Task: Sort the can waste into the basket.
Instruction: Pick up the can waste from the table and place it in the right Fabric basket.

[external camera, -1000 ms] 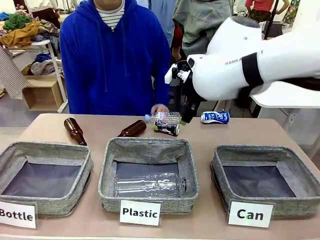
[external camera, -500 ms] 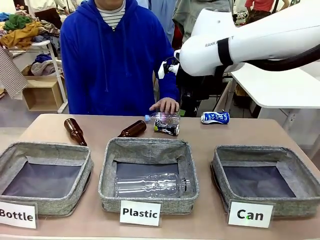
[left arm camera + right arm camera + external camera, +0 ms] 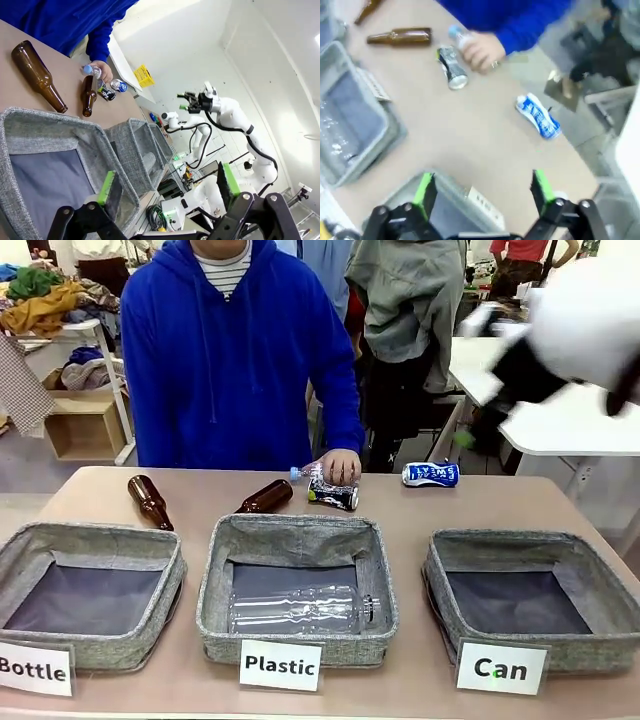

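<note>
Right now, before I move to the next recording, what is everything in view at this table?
grey woven-fabric Can basket: one, grey, near right.
grey Bottle and Plastic baskets: two, grey, near left and middle.
white cards: three, fronting the baskets.
brown glass bottles: two, brown, lying far left and far middle.
clear plastic bottles: two, clear, one inside the Plastic basket, one under the person's hand.
black and silver can: one, lying beside that hand.
blue and white can: one, lying far right.
person's hand: one, blue sleeve, on the far plastic bottle.
left gripper: open, green pads, by the Bottle basket.
right gripper: open, green pads, above the Can basket.
</note>
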